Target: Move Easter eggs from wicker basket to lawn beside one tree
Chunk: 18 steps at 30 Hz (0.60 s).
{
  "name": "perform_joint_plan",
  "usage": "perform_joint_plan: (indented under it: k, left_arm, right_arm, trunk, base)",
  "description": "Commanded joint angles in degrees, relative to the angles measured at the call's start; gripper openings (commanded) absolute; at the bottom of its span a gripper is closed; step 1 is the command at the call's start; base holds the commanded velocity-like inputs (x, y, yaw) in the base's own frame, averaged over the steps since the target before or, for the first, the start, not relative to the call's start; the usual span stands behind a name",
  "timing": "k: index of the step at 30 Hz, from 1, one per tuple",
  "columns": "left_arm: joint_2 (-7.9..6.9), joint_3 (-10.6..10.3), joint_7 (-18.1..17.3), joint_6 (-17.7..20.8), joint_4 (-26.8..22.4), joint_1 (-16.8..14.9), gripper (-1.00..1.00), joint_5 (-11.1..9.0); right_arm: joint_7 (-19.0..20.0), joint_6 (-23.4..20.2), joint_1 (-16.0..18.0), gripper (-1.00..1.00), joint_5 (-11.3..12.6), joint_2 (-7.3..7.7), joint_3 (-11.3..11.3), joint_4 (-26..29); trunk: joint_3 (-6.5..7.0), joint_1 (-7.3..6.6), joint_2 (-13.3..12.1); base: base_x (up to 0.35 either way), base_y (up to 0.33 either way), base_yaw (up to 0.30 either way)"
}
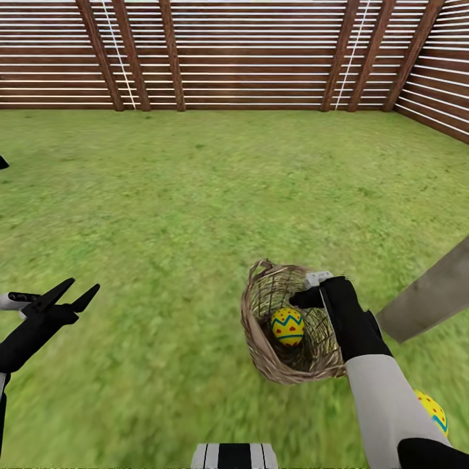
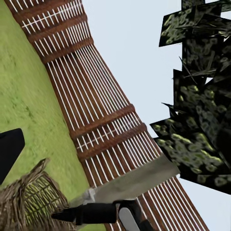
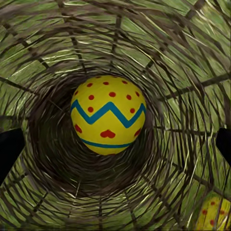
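Egg [image 1: 287,326] inside wicker basket [image 1: 260,339], right end effector [image 1: 311,290] at its rim

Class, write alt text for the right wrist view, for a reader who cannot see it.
One yellow Easter egg with red dots and a blue zigzag band lies at the bottom of the wicker basket, seen from inside. Green lawn shows through the weave.
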<state>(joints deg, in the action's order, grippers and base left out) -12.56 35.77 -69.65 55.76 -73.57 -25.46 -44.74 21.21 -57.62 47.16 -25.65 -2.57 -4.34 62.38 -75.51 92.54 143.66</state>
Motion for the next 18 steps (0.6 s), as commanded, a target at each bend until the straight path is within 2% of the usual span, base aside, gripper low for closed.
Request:
perform_joint_plan:
  k: [1,8,15,18]
  left_arm:
    - [-0.01,0.01,-0.05,0.40,0.01,-0.03,1.00,-0.17]
    - [-0.01,0.00,-0.03,0.40,0.01,-0.03,1.00,-0.17]
    - [0.03,0.00,0.04,0.40,0.01,-0.03,1.00,-0.13]
    - [0.06,0.00,0.01,0.35,0.01,-0.03,1.00,-0.15]
  right_arm:
    - [0.41,-0.08,0.03,1.00,-0.57,-0.07,-0.15,-0.63]
    - [-0.02,0.96,0.34,1.00,-0.42,-0.09,-0.11,-5.81]
    - [-0.09,2.32,0.80,1.00,-0.61,-0.16,0.02,-5.91]
    - [-0.11,5.10,0.82,1.00,-0.58,-0.16,-0.02,-5.86]
  trunk:
    - [-0.27,0.01,0.03]
    - [-1.82,0.19,0.13]
    - [-3.37,0.37,0.22]
    - [-3.59,0.40,0.23]
  base:
    - [0.000,0.000,0.000]
    - [0.000,0.000,0.000]
    - [0.000,0.000,0.000]
    - [0.000,0.000,0.000]
